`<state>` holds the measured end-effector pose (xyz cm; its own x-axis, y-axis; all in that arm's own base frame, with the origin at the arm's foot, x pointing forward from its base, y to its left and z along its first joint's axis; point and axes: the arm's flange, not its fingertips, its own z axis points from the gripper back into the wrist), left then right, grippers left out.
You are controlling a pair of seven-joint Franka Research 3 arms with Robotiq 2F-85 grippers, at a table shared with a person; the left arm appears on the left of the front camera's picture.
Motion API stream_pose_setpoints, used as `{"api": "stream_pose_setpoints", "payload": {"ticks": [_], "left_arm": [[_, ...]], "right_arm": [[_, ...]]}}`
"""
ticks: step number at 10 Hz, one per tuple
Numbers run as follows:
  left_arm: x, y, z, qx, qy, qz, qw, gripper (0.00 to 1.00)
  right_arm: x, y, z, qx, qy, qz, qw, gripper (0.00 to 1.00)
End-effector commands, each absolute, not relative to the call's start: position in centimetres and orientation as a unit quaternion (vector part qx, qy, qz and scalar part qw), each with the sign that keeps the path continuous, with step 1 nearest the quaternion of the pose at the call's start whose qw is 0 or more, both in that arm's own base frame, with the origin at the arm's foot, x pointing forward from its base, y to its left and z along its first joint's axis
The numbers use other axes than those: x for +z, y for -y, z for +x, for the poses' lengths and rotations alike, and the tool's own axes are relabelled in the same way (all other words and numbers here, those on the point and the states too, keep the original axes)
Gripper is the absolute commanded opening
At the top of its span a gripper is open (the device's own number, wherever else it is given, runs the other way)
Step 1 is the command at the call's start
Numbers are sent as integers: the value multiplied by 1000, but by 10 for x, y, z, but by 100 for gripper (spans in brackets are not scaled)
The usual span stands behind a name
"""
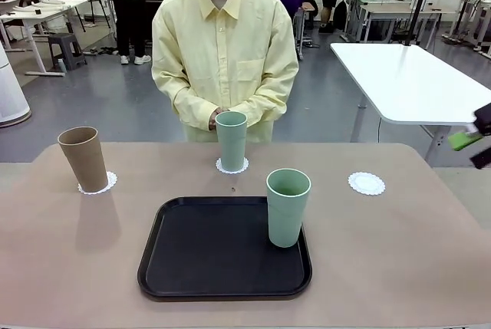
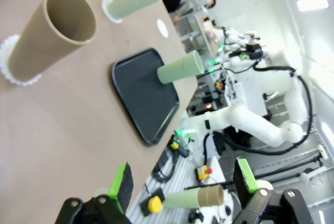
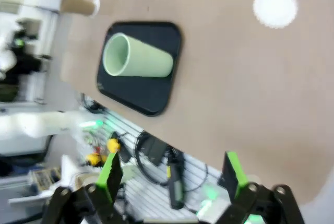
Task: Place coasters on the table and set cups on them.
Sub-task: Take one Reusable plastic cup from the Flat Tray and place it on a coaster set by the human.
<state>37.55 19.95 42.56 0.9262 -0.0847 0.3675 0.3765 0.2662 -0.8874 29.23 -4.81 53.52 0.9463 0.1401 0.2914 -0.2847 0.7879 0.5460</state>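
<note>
Black tray (image 1: 192,268) sits front middle of worktop (image 1: 399,252). Person (image 1: 224,53) stands at far side, hands together just behind middle cup. White table (image 1: 414,80) behind, at right.
Tan-brown cup (image 1: 83,159) on lacy left coaster (image 1: 98,184). Sage green cup (image 1: 231,140) on middle coaster (image 1: 232,166). Second green cup (image 1: 288,207) upright on tray's right side. Right coaster (image 1: 367,183) bare.
Left end effector (image 2: 182,174): fingers wide apart, empty. Right end effector (image 3: 172,164): fingers apart, empty, by worktop's right edge.

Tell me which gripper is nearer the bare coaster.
Right. The right gripper hangs off the table's right edge, just past the bare coaster; the left gripper is at the opposite side, by the tan-brown cup.
</note>
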Motion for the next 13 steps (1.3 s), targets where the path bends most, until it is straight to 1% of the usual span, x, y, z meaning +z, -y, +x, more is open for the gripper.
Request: {"api": "stream_pose_setpoints", "payload": {"ticks": [1,3,6,7,8,10,11,12,13], "left_arm": [[428,-199,375,-137,124,-587,788,100],[428,-199,375,-137,124,-587,788,100],[428,-199,375,-137,124,-587,788,100],[428,-199,375,-137,124,-587,788,100],[428,-199,375,-137,124,-587,788,100],[428,-199,375,-137,124,-587,788,100],[428,-199,375,-137,124,-587,788,100],[428,-199,375,-137,124,-587,788,100],[428,-199,375,-137,124,-587,788,100]], "right_arm": [[517,8,290,234,150,228,933,100],[503,-34,281,356,115,176,910,100],[479,-67,283,416,155,84,892,100],[471,-67,287,398,174,90,896,100],[521,-71,291,409,128,114,896,100],[521,-71,291,409,128,114,896,100],[521,-74,299,417,146,108,891,100],[512,-61,300,470,195,97,855,100],[504,-57,317,541,218,114,804,100]]}}
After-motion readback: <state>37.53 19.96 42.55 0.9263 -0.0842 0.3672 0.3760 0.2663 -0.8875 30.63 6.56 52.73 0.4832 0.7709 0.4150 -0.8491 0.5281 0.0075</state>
